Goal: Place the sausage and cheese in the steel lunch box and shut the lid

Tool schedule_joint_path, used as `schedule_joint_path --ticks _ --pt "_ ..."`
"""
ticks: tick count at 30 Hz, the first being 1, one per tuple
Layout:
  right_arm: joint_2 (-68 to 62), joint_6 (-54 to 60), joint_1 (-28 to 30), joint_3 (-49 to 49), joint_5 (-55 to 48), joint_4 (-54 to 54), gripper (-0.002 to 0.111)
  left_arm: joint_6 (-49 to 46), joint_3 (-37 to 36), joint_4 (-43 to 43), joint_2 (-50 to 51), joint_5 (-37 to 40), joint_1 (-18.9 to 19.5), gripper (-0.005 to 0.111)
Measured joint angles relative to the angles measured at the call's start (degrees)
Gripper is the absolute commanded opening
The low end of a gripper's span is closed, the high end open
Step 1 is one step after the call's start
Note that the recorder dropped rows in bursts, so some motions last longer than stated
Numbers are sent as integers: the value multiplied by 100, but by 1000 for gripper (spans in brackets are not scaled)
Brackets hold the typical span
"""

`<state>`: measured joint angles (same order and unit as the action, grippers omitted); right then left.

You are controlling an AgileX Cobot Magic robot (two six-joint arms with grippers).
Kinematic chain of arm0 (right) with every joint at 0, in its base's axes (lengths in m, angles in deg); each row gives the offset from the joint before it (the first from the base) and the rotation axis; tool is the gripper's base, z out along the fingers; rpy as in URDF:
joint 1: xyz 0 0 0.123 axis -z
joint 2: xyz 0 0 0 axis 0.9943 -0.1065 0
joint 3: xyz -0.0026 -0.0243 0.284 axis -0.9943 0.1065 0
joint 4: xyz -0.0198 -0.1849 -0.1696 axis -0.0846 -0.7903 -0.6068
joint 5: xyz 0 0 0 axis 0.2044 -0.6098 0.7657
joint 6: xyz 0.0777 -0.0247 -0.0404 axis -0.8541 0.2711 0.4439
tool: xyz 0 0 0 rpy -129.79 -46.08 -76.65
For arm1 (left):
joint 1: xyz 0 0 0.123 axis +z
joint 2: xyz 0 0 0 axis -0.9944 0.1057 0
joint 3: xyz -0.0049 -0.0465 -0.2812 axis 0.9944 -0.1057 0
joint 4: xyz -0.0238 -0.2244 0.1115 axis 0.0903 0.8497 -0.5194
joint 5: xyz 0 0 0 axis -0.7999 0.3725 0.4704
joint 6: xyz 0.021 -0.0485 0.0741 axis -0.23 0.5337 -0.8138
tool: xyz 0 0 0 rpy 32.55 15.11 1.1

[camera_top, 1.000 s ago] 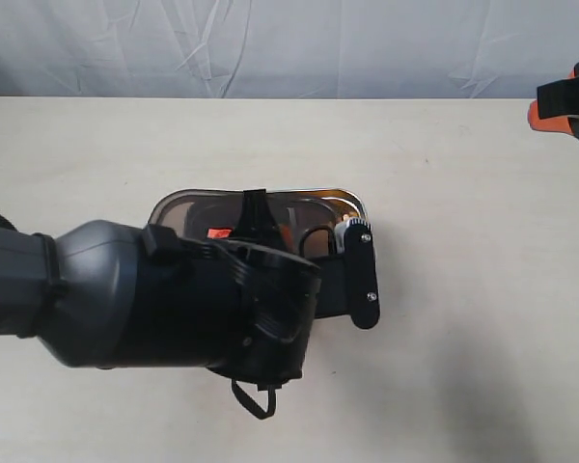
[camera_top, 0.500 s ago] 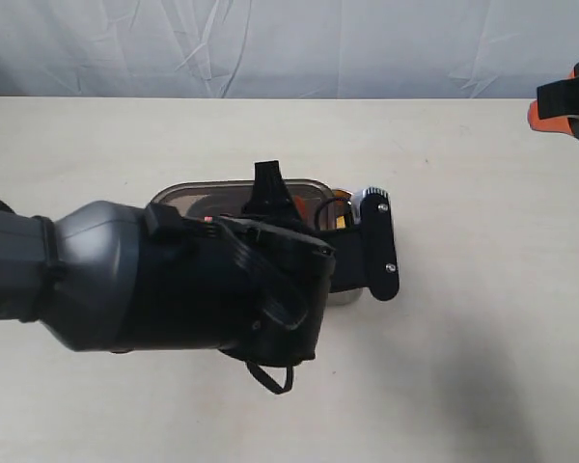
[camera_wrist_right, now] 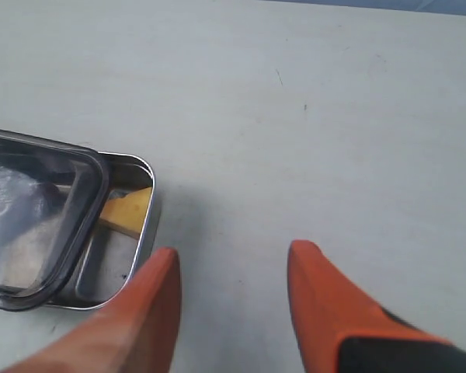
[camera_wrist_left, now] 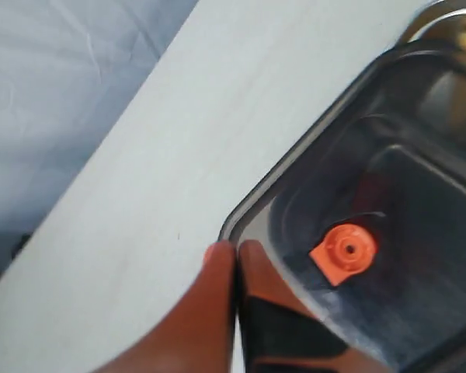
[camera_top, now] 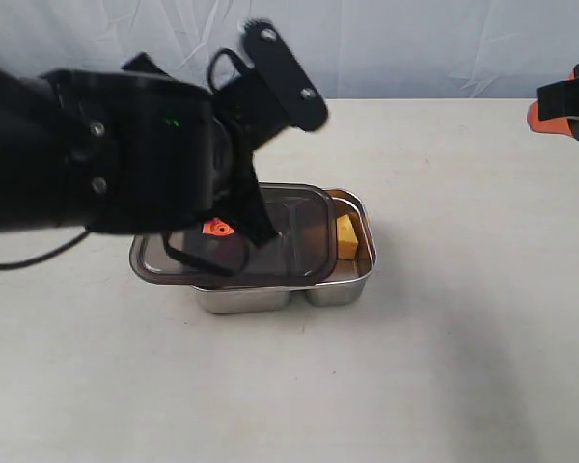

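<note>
The steel lunch box (camera_top: 347,286) stands mid-table. The dark lid (camera_top: 289,253) lies on it, shifted left, so the box's right end is uncovered. There the yellow cheese (camera_top: 345,236) shows, and again in the right wrist view (camera_wrist_right: 128,210) beside the lid (camera_wrist_right: 31,217). The sausage is hidden; only a faint reddish patch shows through the lid. My left gripper (camera_wrist_left: 235,250) is shut with nothing seen between its fingers, raised well above the lid. My right gripper (camera_wrist_right: 233,260) hangs open over bare table, right of the box (camera_wrist_right: 144,233).
The large dark left arm (camera_top: 106,164) fills the upper left of the exterior view, above the box. A pale cloth backdrop hangs behind the table's far edge. The right gripper (camera_top: 567,104) sits at the far right edge.
The left arm has risen and swung back toward the upper left, uncovering the box. The lid now shows lying off-centre on the box. The right gripper has not moved.
</note>
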<state>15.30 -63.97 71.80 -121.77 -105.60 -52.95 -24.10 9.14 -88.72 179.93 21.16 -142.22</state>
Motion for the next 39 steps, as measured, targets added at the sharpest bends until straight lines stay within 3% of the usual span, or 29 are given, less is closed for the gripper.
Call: schedule_joint_path --ticks 9,12,16,21,27,39 --pt "0 -9 0 0 -26 0 43 114 0 1606 -119 -281 1772 0" --pt "0 -51 0 0 -65 0 43 -452 0 2523 -129 -298 2597 0" --pt "0 -84 0 0 -95 0 43 -1416 0 3830 -129 -321 3133 0" --pt "0 -105 0 0 -95 0 43 -1637 0 4271 109 -379 3158 0" --pt "0 -129 0 0 -99 0 43 -1651 0 4307 693 -513 3158 0" --pt "0 -129 0 0 -99 0 43 -1566 0 4348 924 -690 3158 0"
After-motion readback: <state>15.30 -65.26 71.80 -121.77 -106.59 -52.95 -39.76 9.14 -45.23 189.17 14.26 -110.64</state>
